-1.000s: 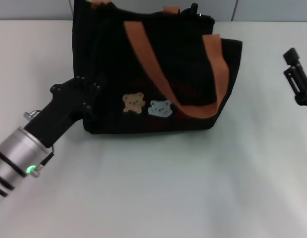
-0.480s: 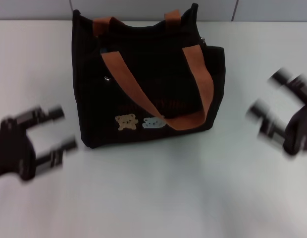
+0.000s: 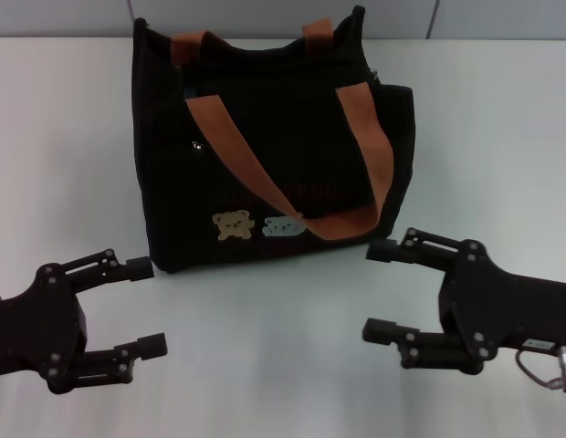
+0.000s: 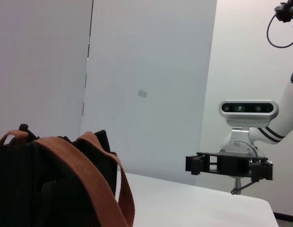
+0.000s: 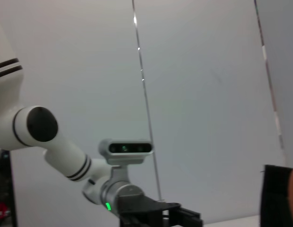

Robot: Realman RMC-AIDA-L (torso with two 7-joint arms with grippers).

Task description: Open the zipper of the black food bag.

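White tabletop (image 3: 283, 365) carries the black food bag (image 3: 265, 146) upright at 12 o'clock, orange straps draped over its front. Left gripper (image 3: 141, 306) at 8 o'clock and right gripper (image 3: 379, 290) at 4 o'clock hover spread, both apart from the bag.

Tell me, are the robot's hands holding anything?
No. The left gripper and right gripper are both open and empty, near the black food bag.

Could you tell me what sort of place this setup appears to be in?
Probably a robotics lab or test room: a plain white table, bare pale wall panels, and only the black food bag set out.
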